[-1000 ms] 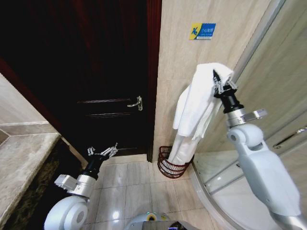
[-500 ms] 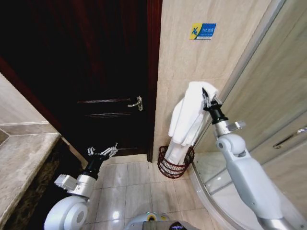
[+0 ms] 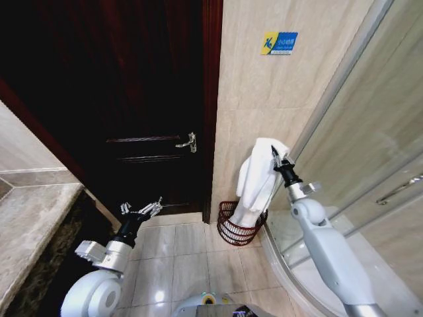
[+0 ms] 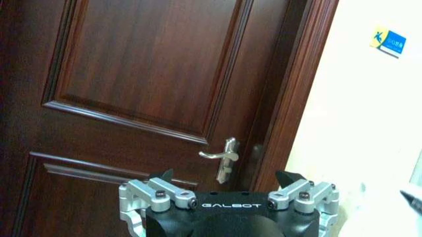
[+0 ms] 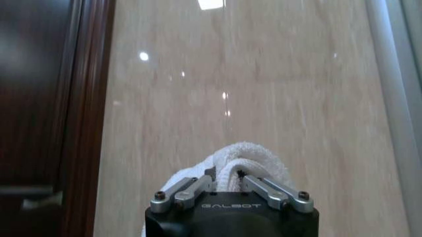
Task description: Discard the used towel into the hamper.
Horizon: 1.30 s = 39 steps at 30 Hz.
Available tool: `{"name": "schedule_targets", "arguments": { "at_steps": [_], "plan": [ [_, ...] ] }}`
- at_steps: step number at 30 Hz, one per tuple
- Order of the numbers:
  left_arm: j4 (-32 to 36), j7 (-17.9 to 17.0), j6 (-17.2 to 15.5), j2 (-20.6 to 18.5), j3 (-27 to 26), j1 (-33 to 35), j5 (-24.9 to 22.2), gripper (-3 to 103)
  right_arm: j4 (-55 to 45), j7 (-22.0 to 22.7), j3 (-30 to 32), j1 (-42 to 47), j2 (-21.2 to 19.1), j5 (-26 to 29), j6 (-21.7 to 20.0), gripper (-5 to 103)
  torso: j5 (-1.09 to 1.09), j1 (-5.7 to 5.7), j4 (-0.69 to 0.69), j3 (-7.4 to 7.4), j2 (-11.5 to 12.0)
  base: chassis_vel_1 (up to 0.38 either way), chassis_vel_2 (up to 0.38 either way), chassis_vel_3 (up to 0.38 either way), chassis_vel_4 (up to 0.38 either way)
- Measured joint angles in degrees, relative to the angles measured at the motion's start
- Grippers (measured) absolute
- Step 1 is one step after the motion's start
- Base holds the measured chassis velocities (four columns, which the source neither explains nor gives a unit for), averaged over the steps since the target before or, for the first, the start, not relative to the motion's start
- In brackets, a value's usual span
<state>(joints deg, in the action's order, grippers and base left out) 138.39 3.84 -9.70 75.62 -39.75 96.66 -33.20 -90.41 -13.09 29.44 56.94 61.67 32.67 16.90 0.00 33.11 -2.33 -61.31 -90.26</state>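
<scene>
A white towel (image 3: 256, 179) hangs from my right gripper (image 3: 274, 156), which is shut on its top fold in front of the beige tiled wall. The towel's lower end reaches down into the hamper (image 3: 234, 231), a small dark reddish-brown open-weave basket on the floor in the corner beside the door frame. In the right wrist view the towel (image 5: 245, 157) bulges up between the fingers (image 5: 189, 190). My left gripper (image 3: 141, 209) is parked low at the left with its fingers spread, facing the dark door; in the left wrist view its two fingers (image 4: 161, 190) stand wide apart.
A dark wooden door (image 3: 132, 99) with a metal handle (image 3: 188, 142) stands left of the hamper. A curved glass shower enclosure (image 3: 370, 172) rises at the right. A stone counter (image 3: 33, 224) lies at the left. A blue and yellow sign (image 3: 278, 43) is on the wall.
My right arm has lowered the towel steadily toward the corner, so its hanging end now sinks deeper into the hamper. The left arm has not moved.
</scene>
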Motion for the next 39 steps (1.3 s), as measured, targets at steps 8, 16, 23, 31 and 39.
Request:
{"name": "schedule_targets", "arguments": {
  "at_steps": [8, 16, 23, 31, 39],
  "plan": [
    [0.0, 0.0, 0.0, 0.0, 0.0, 0.0, 0.0, 100, 11.74, -2.53, -1.91, -1.39, 2.68, -2.55, 2.81, 8, -0.01, 0.0, 0.0, 0.0, 0.0, 0.0, 0.0, 0.0, 0.0],
    [0.0, 0.0, 0.0, 0.0, 0.0, 0.0, 0.0, 100, 21.01, -4.68, -3.38, -2.99, 4.98, -5.01, 6.15, 8, -0.01, 0.0, 0.0, 0.0, 0.0, 0.0, 0.0, 0.0, 0.0],
    [0.0, 0.0, 0.0, 0.0, 0.0, 0.0, 0.0, 100, 30.73, -6.97, -3.14, -5.8, 7.41, -10.35, 9.55, 8, -0.01, 0.0, 0.0, 0.0, 0.0, 0.0, 0.0, 0.0, 0.0],
    [0.0, 0.0, 0.0, 0.0, 0.0, 0.0, 0.0, 100, 48.77, -9.55, -1.42, -13.29, 11.69, -17.02, 17.15, 8, -0.02, 0.0, -0.01, 0.0, 0.0, 0.0, 0.0, 0.0, 0.0],
    [0.0, 0.0, 0.0, 0.0, 0.0, 0.0, 0.0, 100, 51.46, -9.46, 0.72, -18.81, 13.48, -16.97, 17.93, 8, -0.05, 0.0, -0.02, 0.0, 0.0, 0.0, 0.0, 0.0, 0.0]
  ]
}}
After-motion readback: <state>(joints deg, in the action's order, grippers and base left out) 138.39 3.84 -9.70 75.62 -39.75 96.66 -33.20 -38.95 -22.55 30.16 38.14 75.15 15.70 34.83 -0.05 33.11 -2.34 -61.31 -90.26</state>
